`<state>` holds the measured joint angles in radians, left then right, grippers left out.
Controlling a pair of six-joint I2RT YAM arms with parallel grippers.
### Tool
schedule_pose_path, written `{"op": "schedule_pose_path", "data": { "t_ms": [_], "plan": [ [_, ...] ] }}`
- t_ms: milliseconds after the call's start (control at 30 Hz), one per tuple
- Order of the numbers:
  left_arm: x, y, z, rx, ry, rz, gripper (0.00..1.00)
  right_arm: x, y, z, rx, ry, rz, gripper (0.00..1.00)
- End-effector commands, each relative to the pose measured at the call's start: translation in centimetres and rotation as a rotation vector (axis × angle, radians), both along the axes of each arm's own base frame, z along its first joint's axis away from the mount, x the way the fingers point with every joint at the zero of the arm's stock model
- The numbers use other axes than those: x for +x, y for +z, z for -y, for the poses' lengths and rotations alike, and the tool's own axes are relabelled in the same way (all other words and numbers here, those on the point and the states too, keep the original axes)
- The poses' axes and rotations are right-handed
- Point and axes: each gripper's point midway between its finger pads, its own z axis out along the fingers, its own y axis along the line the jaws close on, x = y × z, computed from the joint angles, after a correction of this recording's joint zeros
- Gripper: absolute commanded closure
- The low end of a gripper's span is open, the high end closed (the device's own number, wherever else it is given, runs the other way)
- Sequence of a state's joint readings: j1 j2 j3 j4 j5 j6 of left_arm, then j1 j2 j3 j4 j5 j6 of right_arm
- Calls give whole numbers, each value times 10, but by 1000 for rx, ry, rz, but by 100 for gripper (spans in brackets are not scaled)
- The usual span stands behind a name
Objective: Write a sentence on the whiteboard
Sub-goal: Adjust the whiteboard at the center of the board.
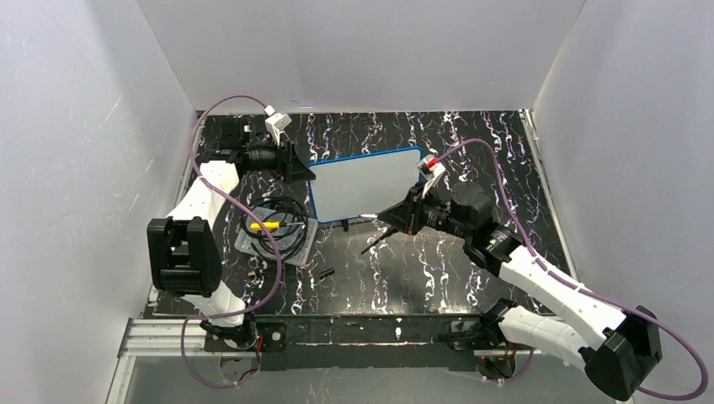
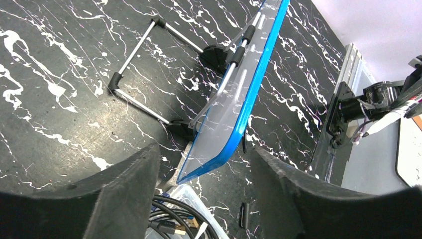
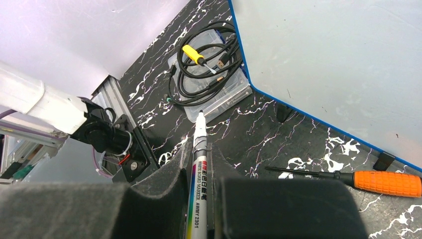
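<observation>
The whiteboard (image 1: 370,185), white with a thin blue rim, leans on a wire stand (image 2: 144,55) at the middle of the table. Its face (image 3: 338,59) is blank; the sentence is not in view. My left gripper (image 1: 299,172) is open at the board's left edge. In the left wrist view the board's lower blue corner (image 2: 234,144) lies between the spread fingers (image 2: 134,174) without touching them. My right gripper (image 1: 396,215) is shut on a whiteboard marker (image 3: 199,129), tip uncapped and pointing away, just off the board's near edge.
A clear plastic tray (image 1: 278,231) with coiled black cable and a yellow-handled tool (image 3: 191,52) sits left of the board. An orange-handled screwdriver (image 3: 383,181) lies under the board's near edge. A small black cap (image 1: 327,273) lies on the marbled table. White walls enclose three sides.
</observation>
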<state>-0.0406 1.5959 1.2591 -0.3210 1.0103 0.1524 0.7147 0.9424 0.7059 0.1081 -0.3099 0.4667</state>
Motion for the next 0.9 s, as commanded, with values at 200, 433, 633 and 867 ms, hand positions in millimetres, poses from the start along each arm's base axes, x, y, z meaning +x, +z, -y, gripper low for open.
{"op": "schedule_pose_path", "data": {
  "t_ms": [200, 433, 633, 867],
  "plan": [
    [-2, 17, 17, -89, -67, -1, 52, -1, 23, -3, 46, 19, 72, 99],
    [-13, 12, 26, -97, -85, -31, 73, -4, 22, -1, 47, 18, 72, 99],
    [-27, 10, 29, -89, -96, -30, 86, -7, 20, 2, 46, 18, 67, 99],
    [-48, 2, 30, -76, -112, -51, 98, -10, 20, 6, 47, 10, 74, 99]
  ]
}}
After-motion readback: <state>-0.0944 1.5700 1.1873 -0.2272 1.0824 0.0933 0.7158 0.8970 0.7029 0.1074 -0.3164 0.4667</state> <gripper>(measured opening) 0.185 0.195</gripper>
